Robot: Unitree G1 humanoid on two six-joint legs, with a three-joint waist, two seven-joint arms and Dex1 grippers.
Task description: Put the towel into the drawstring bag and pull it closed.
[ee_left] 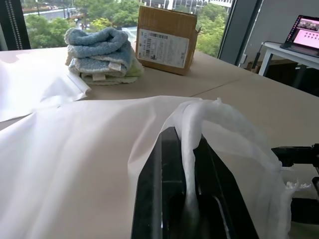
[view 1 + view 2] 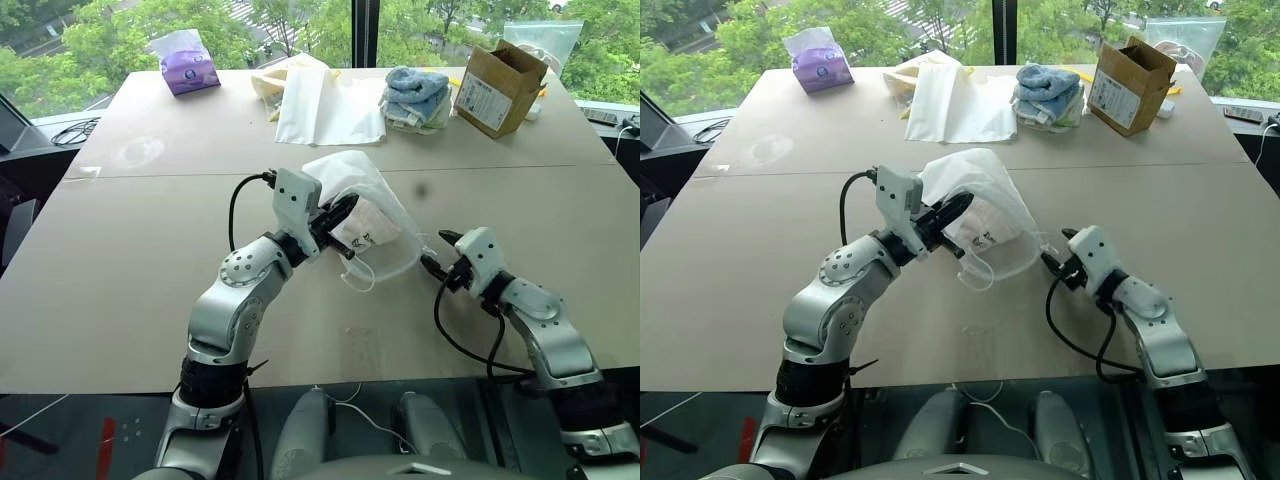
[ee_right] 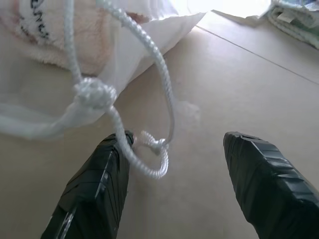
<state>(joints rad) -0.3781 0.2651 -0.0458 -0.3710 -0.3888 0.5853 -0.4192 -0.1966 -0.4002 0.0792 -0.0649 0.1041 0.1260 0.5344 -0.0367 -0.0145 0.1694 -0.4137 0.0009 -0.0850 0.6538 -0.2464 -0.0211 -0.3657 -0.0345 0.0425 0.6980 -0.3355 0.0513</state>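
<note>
Cord loop [image 3: 149, 124] dangles between my right pincer's [image 2: 437, 252] parted, empty fingers. My left pincer [image 1: 187, 199], clamped on the drawstring bag's [image 2: 375, 215] mouth, lifts it above the table [image 2: 150, 260], the towel [image 3: 60, 47] inside. Closing early could miss that cord.

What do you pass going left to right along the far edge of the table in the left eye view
Purple tissue pack → flat white bag → stack of blue folded towels → open cardboard box.
</note>
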